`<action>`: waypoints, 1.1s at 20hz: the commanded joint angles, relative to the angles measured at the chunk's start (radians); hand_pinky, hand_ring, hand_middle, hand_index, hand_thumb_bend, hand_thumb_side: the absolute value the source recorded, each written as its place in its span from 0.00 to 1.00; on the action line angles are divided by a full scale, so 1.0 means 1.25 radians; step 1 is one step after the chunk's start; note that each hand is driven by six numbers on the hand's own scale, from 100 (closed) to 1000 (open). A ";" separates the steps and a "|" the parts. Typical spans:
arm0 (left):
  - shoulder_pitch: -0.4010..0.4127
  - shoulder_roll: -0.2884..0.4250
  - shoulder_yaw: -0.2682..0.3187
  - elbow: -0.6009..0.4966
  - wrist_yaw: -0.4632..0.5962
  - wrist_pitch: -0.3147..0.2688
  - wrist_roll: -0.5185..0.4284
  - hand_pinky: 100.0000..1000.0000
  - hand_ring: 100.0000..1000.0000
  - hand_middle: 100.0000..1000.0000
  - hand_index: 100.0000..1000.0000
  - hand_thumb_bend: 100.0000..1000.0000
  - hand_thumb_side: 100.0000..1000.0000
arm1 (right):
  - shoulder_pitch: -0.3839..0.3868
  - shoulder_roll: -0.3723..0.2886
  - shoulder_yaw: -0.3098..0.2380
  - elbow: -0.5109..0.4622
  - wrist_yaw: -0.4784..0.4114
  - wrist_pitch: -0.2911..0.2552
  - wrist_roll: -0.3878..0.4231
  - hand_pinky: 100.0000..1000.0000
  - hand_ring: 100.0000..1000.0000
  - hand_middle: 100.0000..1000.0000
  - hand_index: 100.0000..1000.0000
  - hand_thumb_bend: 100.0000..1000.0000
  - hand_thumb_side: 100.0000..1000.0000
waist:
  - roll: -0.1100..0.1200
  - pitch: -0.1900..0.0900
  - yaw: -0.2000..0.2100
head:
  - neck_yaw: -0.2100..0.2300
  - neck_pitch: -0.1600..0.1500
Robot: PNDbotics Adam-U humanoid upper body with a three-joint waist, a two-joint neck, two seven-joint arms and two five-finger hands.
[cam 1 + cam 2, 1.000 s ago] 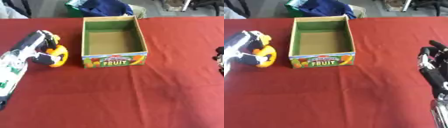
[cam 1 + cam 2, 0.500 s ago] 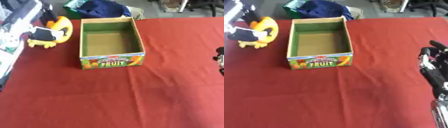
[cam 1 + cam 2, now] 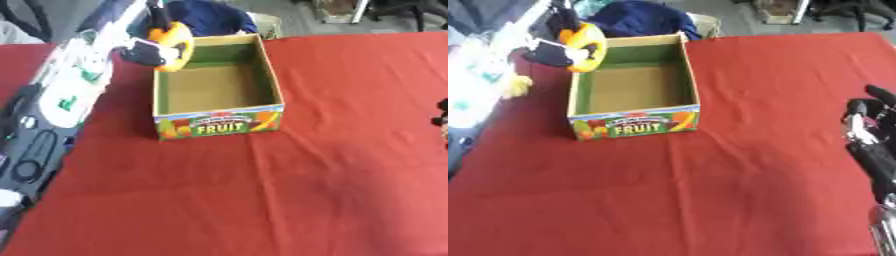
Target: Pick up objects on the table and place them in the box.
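At the far left my left arm runs up the side of the table, and my left hand is wrapped around the orange fruit, fingers curled on it so it hangs in the air instead of lying on the red tablecloth. I carry it high and just at the upper left corner of the box, touching or nearly over its rim; I judge that height is what lets it clear the cardboard wall before I let it go inside. The box itself sits open-topped in the middle of the cloth, its green-lined inside bare as far as I can see, the fruit label facing me. One other loose object, a small yellow toy, shows on the cloth by my left arm. Beyond the box, off the table, a dark blue bundle lies out of my reach. Over on the right edge my right hand rests idle, well apart from the box, fingers relaxed and holding nothing.
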 commanded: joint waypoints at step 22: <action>0.033 0.093 0.106 -0.122 0.108 -0.066 0.000 0.64 0.65 0.64 0.75 0.93 0.23 | -0.006 -0.009 0.002 0.003 0.000 -0.001 0.013 0.64 0.74 0.59 0.79 0.00 0.17 | 0.011 -0.013 0.010 | -0.001 -0.016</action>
